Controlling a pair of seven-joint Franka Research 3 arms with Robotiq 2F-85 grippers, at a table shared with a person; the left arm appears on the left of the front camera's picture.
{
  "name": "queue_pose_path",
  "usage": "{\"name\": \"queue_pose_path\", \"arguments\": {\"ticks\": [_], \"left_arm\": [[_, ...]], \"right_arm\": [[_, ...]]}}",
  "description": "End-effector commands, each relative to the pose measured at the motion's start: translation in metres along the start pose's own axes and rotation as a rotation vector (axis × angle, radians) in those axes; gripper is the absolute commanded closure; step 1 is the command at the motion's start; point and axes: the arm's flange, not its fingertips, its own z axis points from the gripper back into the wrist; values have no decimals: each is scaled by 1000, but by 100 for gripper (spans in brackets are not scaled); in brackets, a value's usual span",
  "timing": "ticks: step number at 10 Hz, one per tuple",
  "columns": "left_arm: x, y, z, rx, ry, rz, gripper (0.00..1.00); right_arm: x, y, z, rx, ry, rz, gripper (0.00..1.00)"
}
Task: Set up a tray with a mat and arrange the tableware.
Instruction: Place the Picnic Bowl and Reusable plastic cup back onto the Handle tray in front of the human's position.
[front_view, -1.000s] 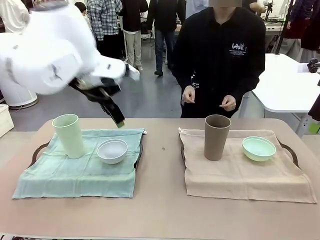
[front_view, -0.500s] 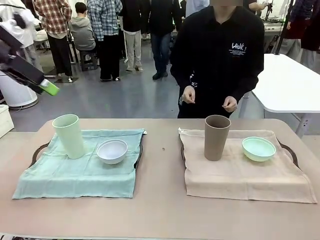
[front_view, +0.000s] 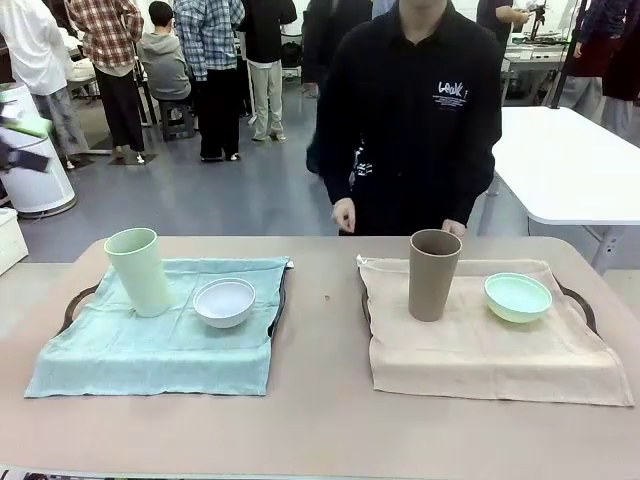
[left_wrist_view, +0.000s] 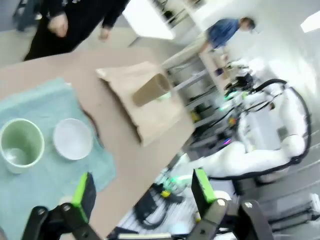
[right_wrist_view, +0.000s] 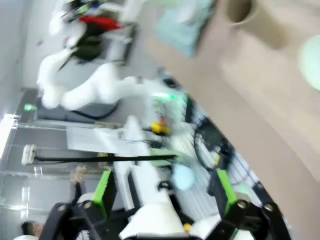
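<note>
On the left, a teal mat (front_view: 150, 345) covers a tray (front_view: 75, 303) and carries the pale green cup (front_view: 137, 270) and the white bowl (front_view: 224, 301). On the right, a beige mat (front_view: 490, 350) covers a second tray (front_view: 582, 303) holding the tan-brown cup (front_view: 434, 273) and the mint green bowl (front_view: 517, 296). My left gripper (left_wrist_view: 143, 189) is open and empty, high up and to the left of the pale green cup (left_wrist_view: 21, 145) and white bowl (left_wrist_view: 73, 138); it appears blurred at the far left edge (front_view: 20, 143). My right gripper (right_wrist_view: 164, 192) is open and empty, far from the tan-brown cup (right_wrist_view: 240, 10).
A person in black (front_view: 410, 110) stands at the far table edge, hands (front_view: 344, 215) low near it. Bare tabletop (front_view: 320, 330) lies between the two trays and along the front edge. A white table (front_view: 570, 160) stands at the back right, and several people stand behind.
My left arm has swung from above the left tray up and away to the far left edge. The person has shifted left and lowered both hands.
</note>
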Motion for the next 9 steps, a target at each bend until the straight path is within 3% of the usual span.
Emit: {"name": "queue_pose_path", "arguments": {"ticks": [1,3,4,9], "left_arm": [[-16,54,5,-492,-356,383,0],[-33,83,-14,-578,-381,455,0],[-30,57,28,-245,-175,185,0],[-30,57,28,-245,-175,185,0]], "right_arm": [[4,-40,32,619,-186,-26,0],[9,-66,30,738,-164,-61,0],[-16,-39,24,322,-103,7,0],[-16,-39,24,322,-103,7,0]]}}
